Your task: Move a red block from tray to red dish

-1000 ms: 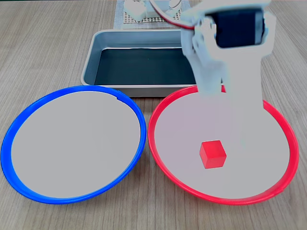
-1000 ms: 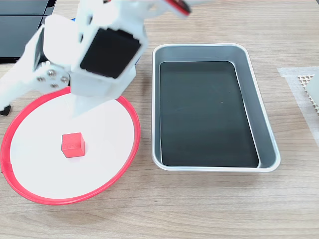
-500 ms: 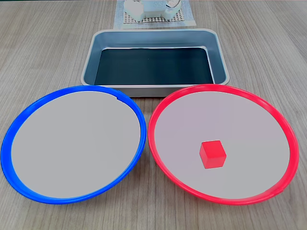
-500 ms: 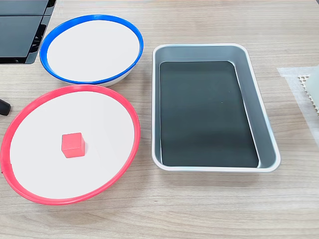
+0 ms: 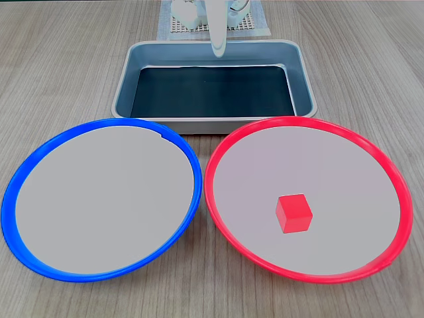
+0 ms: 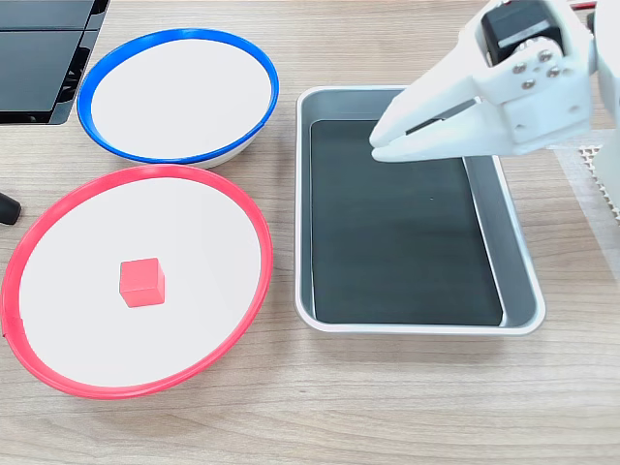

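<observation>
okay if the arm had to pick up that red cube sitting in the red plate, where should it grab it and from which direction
Probably straight down from above, closing on two opposite side faces of the red block. It sits flat on the red dish, well inside the rim, with free plate surface all around for the fingers. The gripper hangs over the tray.

Red block [image 5: 293, 213]: bright red, plain faces. Red dish [image 5: 218, 199]: red rim, pale grey centre. 2nd dish [image 5: 13, 192]: blue rim, same pale grey centre. Tray [image 6: 484, 208]: silver-grey walls, black bottom. Gripper [image 6: 380, 145]: white w/ black motor block, silver screws. Table [image 5: 66, 66]: light wood grain. Mat [image 5: 173, 26]: white mesh grid.
</observation>
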Tool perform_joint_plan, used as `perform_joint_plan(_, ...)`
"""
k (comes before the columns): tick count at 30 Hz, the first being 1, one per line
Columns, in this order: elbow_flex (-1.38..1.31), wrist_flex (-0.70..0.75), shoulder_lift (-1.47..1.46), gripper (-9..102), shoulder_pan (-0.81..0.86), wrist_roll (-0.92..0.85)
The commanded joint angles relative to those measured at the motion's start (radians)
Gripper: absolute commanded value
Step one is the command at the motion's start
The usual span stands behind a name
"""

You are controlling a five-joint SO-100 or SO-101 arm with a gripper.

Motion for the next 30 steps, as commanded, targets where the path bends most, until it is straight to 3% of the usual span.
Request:
perform_joint_plan(1, 0.000, 0.206, 0.095, 0, 0.009, 0.006)
perform_joint_plan(10, 0.000, 0.258, 0.101, 0, 0.034, 0.060)
perform_joint_plan(13, 0.000, 0.258, 0.101, 8, 0.029, 0.055)
perform_joint_plan(19, 0.000, 0.258, 0.101, 0, 0.029, 0.057)
perform_joint_plan(30, 0.000, 0.258, 0.101, 0, 0.029, 0.057)
